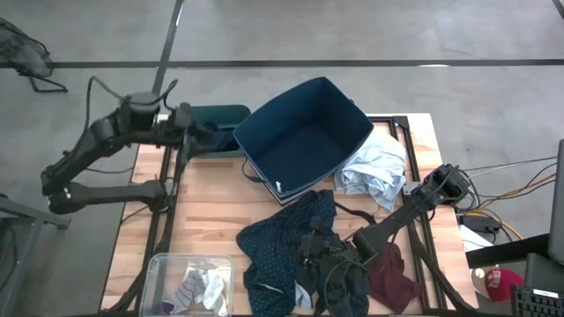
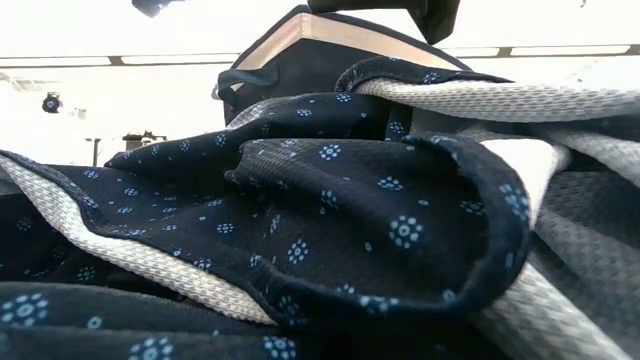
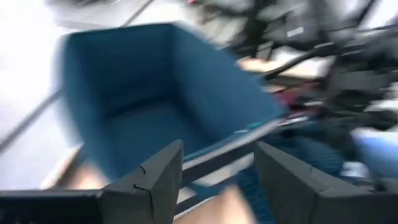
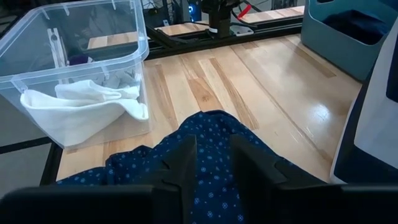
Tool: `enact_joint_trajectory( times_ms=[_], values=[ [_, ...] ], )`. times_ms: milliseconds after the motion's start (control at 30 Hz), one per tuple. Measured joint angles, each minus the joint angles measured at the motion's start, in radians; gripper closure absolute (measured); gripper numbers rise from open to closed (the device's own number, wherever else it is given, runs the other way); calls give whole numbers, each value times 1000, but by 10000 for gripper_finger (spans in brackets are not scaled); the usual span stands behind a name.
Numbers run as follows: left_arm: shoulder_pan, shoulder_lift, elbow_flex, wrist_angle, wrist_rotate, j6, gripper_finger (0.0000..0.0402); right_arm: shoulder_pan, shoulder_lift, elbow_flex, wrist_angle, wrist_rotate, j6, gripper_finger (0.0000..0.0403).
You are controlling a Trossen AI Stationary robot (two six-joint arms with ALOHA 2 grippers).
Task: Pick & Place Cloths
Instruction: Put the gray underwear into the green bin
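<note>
Foreground: navy white-dotted shirt (image 2: 330,200) heaped against the low camera, its pale mesh lining turned out, at the table's near edge.
Right claw: right claw (image 4: 211,163) low over that shirt's dotted cloth, fingers narrowly parted with a fold of fabric in the slim gap; whether it truly grips the shirt cannot be told.
Near left: clear plastic bin (image 1: 163,264) at the table's front corner, with small white and grey socks (image 1: 198,286) inside, white cloth draped against its wall in the right wrist view.
Near right: maroon piece (image 1: 397,277) and black pieces (image 1: 339,273) tangled beside the dotted shirt on the table (image 1: 211,198).
Middle: big navy fabric box (image 1: 304,136) standing upright, mouth open, nothing visible inside it.
Beside the box: pale blue-white shirt (image 1: 374,172) crumpled on the table, touching the box's right wall.
Far left: left claw (image 3: 214,180) raised near the table's back edge, fingers well apart and holding nothing, facing the box's open mouth.
Progress: early, by the look of it; only a few pieces sit in containers, while both shirts and the maroon and black pieces are still on the table.
</note>
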Motion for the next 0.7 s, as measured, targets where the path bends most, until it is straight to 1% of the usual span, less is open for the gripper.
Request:
enact_joint_trajectory(
  times_ms=[100,167,300,533,600,700],
  values=[
    [-28,-67,-118,131,109,-57,204,0,0,-1,0,0,0,328],
    [-43,-110,-191,193,132,-103,213,0,0,-3,0,0,0,336],
    [-67,-183,-294,288,136,-159,244,0,0,-11,1,0,0,351],
    [-110,-279,-416,342,137,-186,318,0,0,-13,1,0,1,367],
    [-126,-298,-464,396,137,-196,333,0,0,-13,1,-3,0,369],
    [-159,-319,-542,525,140,-229,351,0,-4,-13,-2,-6,-3,369]
  ],
)
